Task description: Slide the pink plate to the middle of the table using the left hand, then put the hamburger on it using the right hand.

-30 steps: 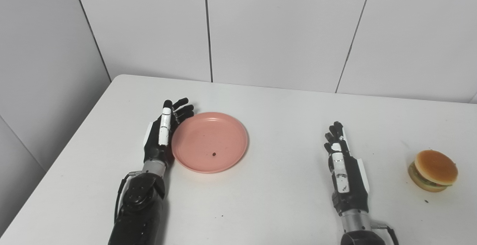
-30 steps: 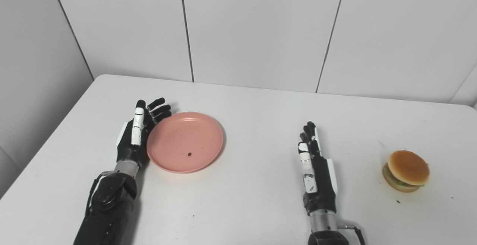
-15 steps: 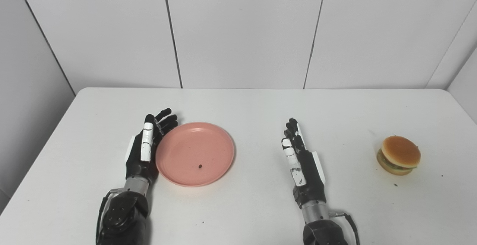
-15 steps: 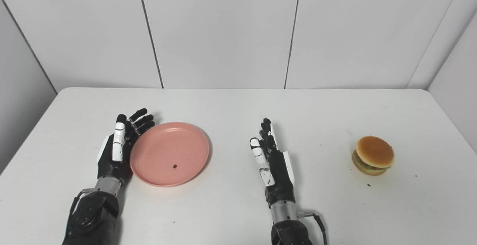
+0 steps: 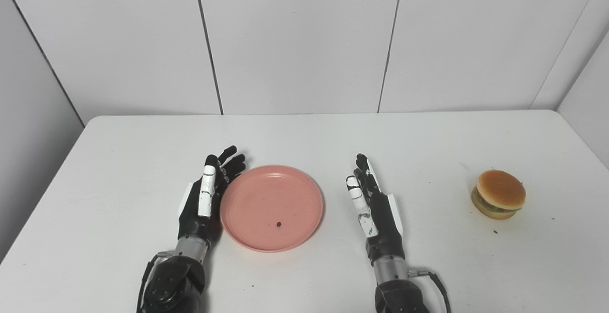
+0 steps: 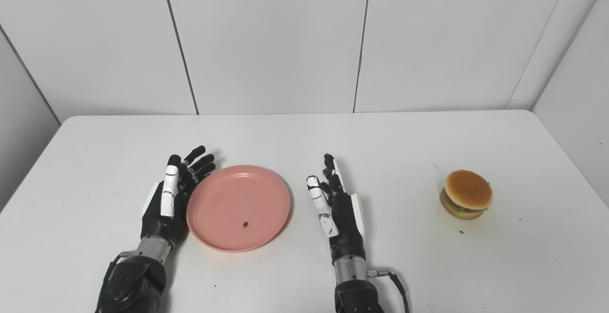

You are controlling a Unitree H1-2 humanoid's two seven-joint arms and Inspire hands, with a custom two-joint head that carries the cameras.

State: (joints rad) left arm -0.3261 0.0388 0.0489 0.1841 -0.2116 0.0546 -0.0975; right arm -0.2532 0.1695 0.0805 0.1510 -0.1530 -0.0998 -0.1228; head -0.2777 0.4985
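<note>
The pink plate (image 5: 259,194) lies flat on the white table (image 5: 119,161), a little left of its middle, with a small dark crumb (image 5: 278,224) on it. My left hand (image 5: 204,201) is open, standing on its edge with its palm against the plate's left rim. My right hand (image 5: 373,210) is open and empty, standing on its edge just right of the plate, a small gap apart. The hamburger (image 5: 498,200) sits upright at the table's right side, well clear of the right hand.
White wall panels stand behind the table's far edge (image 5: 304,113). A few dark crumbs (image 5: 495,232) lie on the table near the hamburger. Bare table lies between the right hand and the hamburger.
The camera has swung right, so the whole picture shifted. Besides that, my left hand and the plate have slid right, closing the gap to the right hand. The hamburger has not moved.
</note>
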